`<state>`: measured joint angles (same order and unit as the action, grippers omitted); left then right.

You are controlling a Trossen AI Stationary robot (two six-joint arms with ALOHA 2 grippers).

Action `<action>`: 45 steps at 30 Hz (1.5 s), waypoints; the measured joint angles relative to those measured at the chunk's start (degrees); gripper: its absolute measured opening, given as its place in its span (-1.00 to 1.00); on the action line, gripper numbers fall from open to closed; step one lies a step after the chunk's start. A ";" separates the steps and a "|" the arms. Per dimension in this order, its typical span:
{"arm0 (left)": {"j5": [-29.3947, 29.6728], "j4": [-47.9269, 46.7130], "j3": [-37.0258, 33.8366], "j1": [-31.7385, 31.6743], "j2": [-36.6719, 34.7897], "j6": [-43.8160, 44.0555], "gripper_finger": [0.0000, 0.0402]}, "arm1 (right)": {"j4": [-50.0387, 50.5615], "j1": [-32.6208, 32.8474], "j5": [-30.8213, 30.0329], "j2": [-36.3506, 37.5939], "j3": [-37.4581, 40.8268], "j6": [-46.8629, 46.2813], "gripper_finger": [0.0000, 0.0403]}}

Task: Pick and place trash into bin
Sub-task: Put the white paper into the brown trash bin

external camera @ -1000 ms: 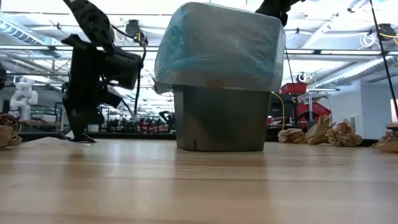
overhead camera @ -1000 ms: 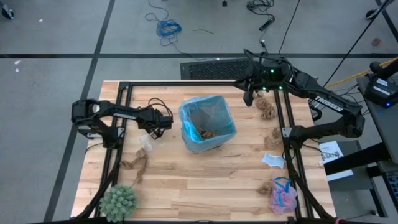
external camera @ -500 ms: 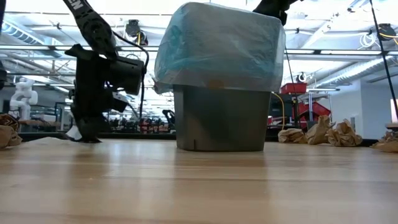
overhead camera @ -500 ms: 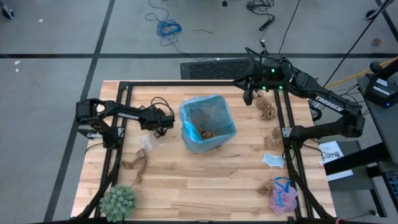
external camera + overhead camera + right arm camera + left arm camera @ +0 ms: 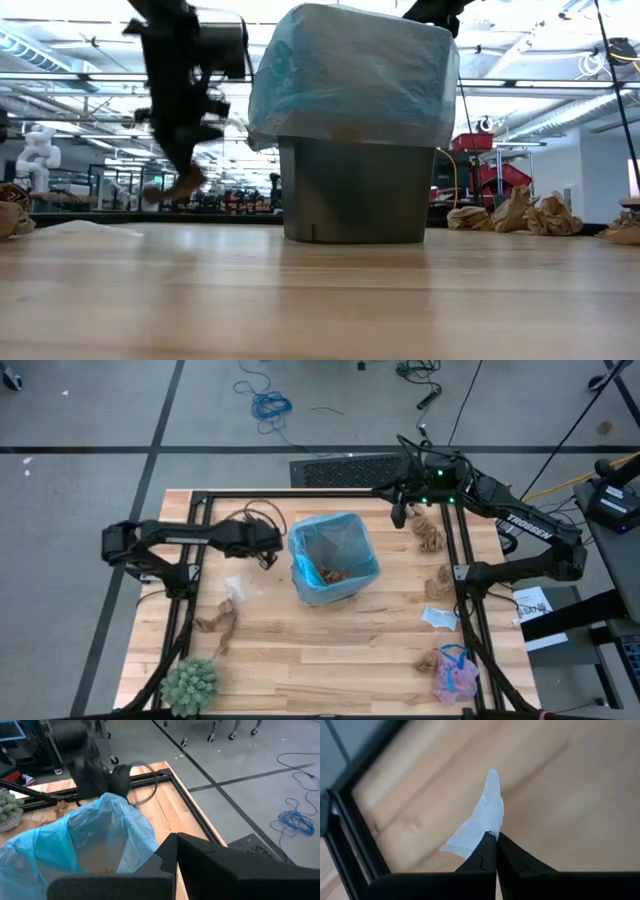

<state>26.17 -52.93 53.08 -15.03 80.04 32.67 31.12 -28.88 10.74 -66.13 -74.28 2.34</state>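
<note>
My left gripper (image 5: 496, 836) is shut on a white paper bit (image 5: 480, 820). It hangs above the table just left of the bin (image 5: 333, 558), a dark wastebasket lined with a light-blue bag. Another white bit (image 5: 234, 588) lies flat on the wood near the gripper. My right gripper (image 5: 400, 515) hovers shut and empty over the bin's far right side. Brown paper wads lie at the left (image 5: 218, 625) and along the right edge (image 5: 430, 535). A pink mesh puff (image 5: 455, 675) with blue string lies at the near right. My left gripper pinches one end of the white paper bit (image 5: 489, 829) between its two fingertips. The rest of the bit sticks out beyond the fingertips. The fingers point down at the table, and the bit is lifted clear of the wood.
A round green spiky plant (image 5: 190, 685) stands at the near left corner. Black frame rails run along the table's left (image 5: 190, 570), far and right sides. A white paper (image 5: 438, 618) lies near the right rail. Bare wood lies in front of the bin.
My left gripper has shut on the white paper bit on the table. It has then risen clear of the wood and moved toward the bin and the far edge, taking the bit with it. My right arm has kept still.
</note>
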 joint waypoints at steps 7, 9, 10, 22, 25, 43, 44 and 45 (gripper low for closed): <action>4.32 -8.49 14.35 -0.37 -7.39 -0.17 -1.00 | -0.15 0.00 -0.01 0.00 0.00 0.06 -1.00; 5.93 -10.28 19.53 -0.39 -8.68 -1.82 -1.00 | -0.24 0.00 -0.02 0.00 0.00 0.06 -1.00; 6.14 -9.97 21.88 -0.42 -9.27 -3.38 -1.00 | -0.27 0.00 0.00 0.00 0.00 0.10 -1.00; -17.66 12.53 38.94 -0.17 -9.88 -16.77 -1.00 | -2.52 0.00 -0.07 0.00 0.00 1.98 -1.00; -24.11 13.14 39.17 -0.17 -8.30 -16.81 -1.00 | -2.73 0.00 -0.04 0.00 0.00 1.98 -1.00; -44.09 13.42 39.12 2.43 7.93 -19.36 -0.98 | -2.68 0.00 0.00 0.00 0.00 2.85 -1.00; -44.09 13.42 39.12 2.43 7.99 -19.53 -0.95 | -2.68 0.00 0.00 0.00 0.00 2.87 -1.00; -44.09 13.42 39.12 2.43 7.99 -19.53 -0.92 | -2.67 0.00 0.00 0.00 0.00 2.88 -1.00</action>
<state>-17.91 -39.51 92.20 -12.60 88.03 13.15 28.45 -28.88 10.74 -66.13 -74.28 5.21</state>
